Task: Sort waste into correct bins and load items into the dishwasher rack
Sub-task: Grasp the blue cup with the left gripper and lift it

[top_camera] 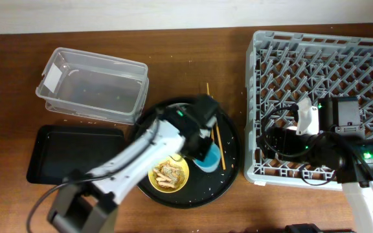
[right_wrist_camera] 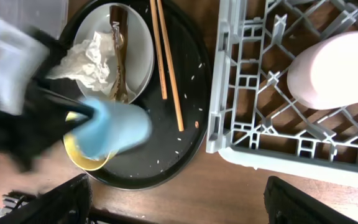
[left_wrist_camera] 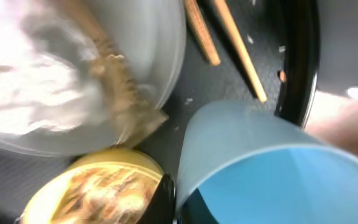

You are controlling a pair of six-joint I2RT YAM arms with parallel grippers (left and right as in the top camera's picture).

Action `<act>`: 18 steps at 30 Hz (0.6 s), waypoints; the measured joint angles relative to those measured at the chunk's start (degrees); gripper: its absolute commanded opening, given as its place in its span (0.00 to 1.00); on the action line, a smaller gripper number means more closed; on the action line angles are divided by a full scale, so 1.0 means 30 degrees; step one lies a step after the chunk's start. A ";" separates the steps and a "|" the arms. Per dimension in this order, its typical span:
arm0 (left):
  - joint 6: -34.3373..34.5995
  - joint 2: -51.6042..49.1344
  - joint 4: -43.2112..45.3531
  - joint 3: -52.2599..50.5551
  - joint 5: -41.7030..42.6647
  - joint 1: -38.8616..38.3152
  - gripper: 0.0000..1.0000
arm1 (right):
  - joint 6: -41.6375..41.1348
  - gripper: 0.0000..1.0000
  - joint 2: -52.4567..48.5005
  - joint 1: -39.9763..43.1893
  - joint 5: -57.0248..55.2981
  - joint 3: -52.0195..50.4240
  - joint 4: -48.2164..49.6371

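**Supervisor:** Status of the tools?

**Inspector:** The left gripper (right_wrist_camera: 92,117) is clamped on the rim of the blue cup (right_wrist_camera: 120,127). One black finger shows at the lip; the other is blurred. The cup hangs tilted over the round tray, beside the yellow bowl (right_wrist_camera: 82,158), which holds the scraps (top_camera: 169,173). The right gripper (right_wrist_camera: 178,190) has its fingers spread wide and holds nothing. It hovers at the near edge of the rack (top_camera: 316,58).

**Supervisor:** And the surroundings?

**Inspector:** Just beside the cup is the plate (right_wrist_camera: 138,56), with the tissue (right_wrist_camera: 89,56) and the wrapper (right_wrist_camera: 118,50) lying on it. The chopsticks (right_wrist_camera: 166,68) lie side by side between the plate and the rim of the round tray (right_wrist_camera: 194,81). The pink cup (right_wrist_camera: 337,65) sits mouth-down in the rack. The clear tub (top_camera: 102,90) and the black tray (top_camera: 76,155) are well apart from the work, and no waste shows in either.

**Supervisor:** Risks?

**Inspector:** There are three, in my judgement.
- **Grip:** a pinch on a thin rim with the cup tilted is a weak hold. A quick swing toward the rack could twist the cup loose.
- **Low carry:** a low pass could clip the bowl and scatter scraps, or nudge the chopsticks off the tray.
- **Crowding:** the right arm stands over the rack's near edge, so the two arms could crowd each other there. The pegs could also catch the cup's lip and tip it.
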State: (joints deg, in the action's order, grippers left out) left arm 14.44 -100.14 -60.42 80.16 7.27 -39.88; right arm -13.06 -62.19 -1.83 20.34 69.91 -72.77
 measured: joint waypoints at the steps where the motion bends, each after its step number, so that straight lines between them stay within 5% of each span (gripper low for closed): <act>1: -0.0197 0.0459 -0.0313 0.0372 0.0634 0.0852 0.01 | 0.0000 0.91 0.0000 0.0000 0.0029 0.0000 0.0015; 3: -0.1297 0.1574 -0.0430 0.0947 0.2856 0.2790 0.01 | 0.0656 0.91 0.0000 -0.0015 0.0984 0.0000 0.0393; 6: -0.3548 0.3031 -0.0874 0.1290 1.0826 0.7038 0.00 | 0.1902 0.91 0.0000 -0.0051 0.4218 0.0000 0.0940; 11: -0.6921 0.3016 -0.2630 0.1282 1.9679 1.0025 0.00 | 0.2681 0.91 -0.0007 -0.1625 0.9974 0.0022 0.3934; 18: -0.8327 0.3024 -0.3716 0.1282 2.3686 0.9741 0.00 | 0.2295 0.90 -0.0073 -0.5712 1.1497 0.0022 0.9377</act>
State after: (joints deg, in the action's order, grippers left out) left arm -10.55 -91.07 -71.57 84.01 78.32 -10.66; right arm -6.17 -62.41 -18.96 54.83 69.97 -44.64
